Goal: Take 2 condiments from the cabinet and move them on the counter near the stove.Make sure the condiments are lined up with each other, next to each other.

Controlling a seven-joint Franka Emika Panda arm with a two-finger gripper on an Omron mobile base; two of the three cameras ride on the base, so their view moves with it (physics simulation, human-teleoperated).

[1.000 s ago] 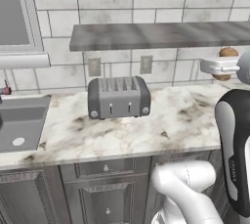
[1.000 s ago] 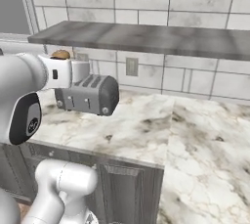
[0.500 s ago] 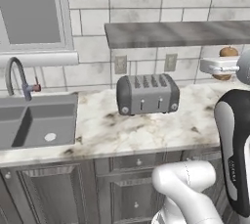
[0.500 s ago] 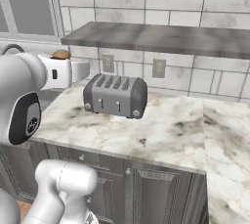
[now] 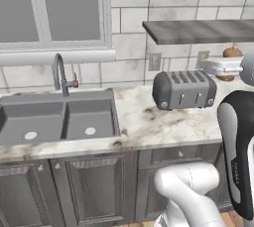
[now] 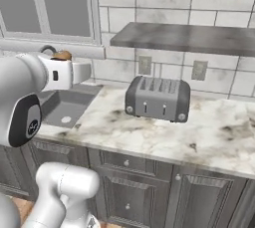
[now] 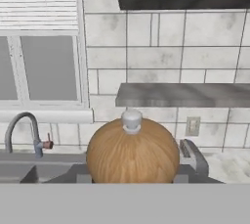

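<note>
- The brown wooden shaker (image 7: 133,155) is seen right up against the hand camera, its rounded body topped by a small pale knob.
- The pincer (image 7: 133,176) is closed on the shaker, which is carried in the air, off the bench (image 5: 149,124).
- In the left base view the shaker's brown top (image 5: 231,52) is glimpsed above the white hand at the right edge, just below the grey shelf (image 5: 198,30).
- In the right base view the same brown top (image 6: 62,55) is spotted above the hand, over the sink side.
- A dark grey toaster (image 6: 157,98) is stood on the marble bench under the shelf (image 6: 184,38).
- A double sink (image 5: 54,119) with a curved tap (image 5: 60,75) is set to the left, beneath a window (image 5: 54,8).
- Grey panelled doors (image 6: 134,187) are seen below the bench.
</note>
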